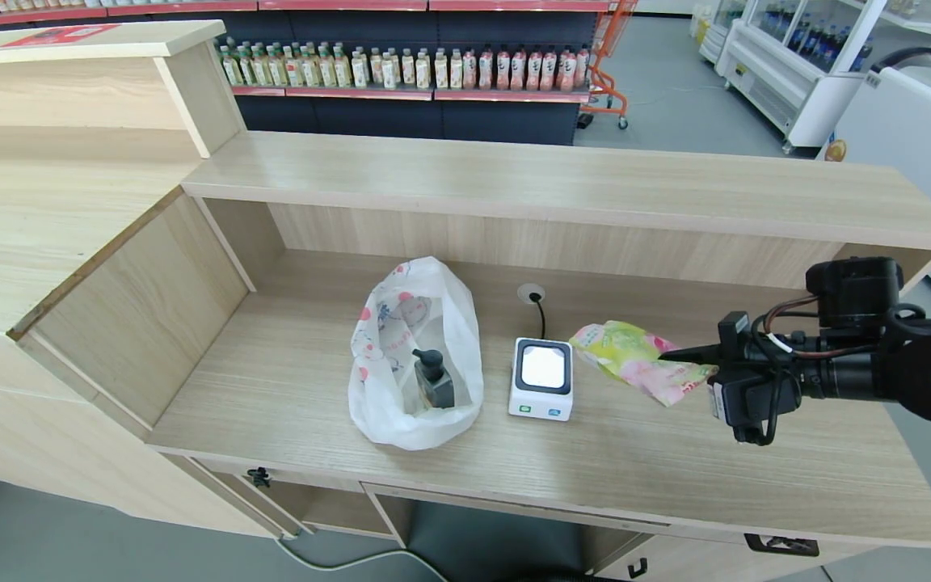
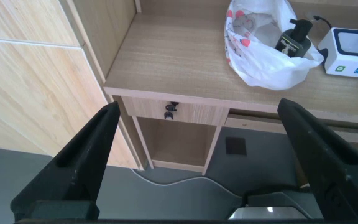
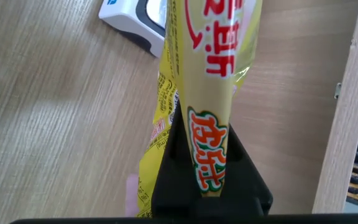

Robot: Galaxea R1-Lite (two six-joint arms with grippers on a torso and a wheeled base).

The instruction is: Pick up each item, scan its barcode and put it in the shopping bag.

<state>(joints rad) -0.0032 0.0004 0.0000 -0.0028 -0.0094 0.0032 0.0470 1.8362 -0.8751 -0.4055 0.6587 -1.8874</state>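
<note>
Head view shows a yellow and pink snack packet [image 1: 635, 360] just to the right of the white scanner [image 1: 542, 378]. The right gripper [image 1: 671, 356] comes in from the right side, and its black fingers [image 3: 185, 168] are closed tight on one end of the packet [image 3: 213, 62]. The rest of the packet sticks out toward the scanner [image 3: 135, 18]. The packet hangs a little above the bench.

The scanner is a small white box with a bright square top. A black cable [image 1: 538, 311] runs from its back to a round hole in the bench. Just to the left of the scanner sits the shopping bag [image 1: 377, 404], white with red spots, and its mouth is open. A dark pump bottle [image 1: 433, 380] stands inside the bag.

The left gripper [image 2: 199, 106] is in front of the bench [image 2: 166, 62] and higher than its top. Its two black fingers [image 2: 86, 155] are spread wide apart with nothing between them. From there you can see the bag [image 2: 260, 62], the bottle [image 2: 294, 40] and the scanner [image 2: 349, 51] on top, and a drawer with a small lock [image 2: 171, 111] under the bench edge.

Far behind the bench is a shop shelf [image 1: 401, 69] with a long row of drink bottles.
</note>
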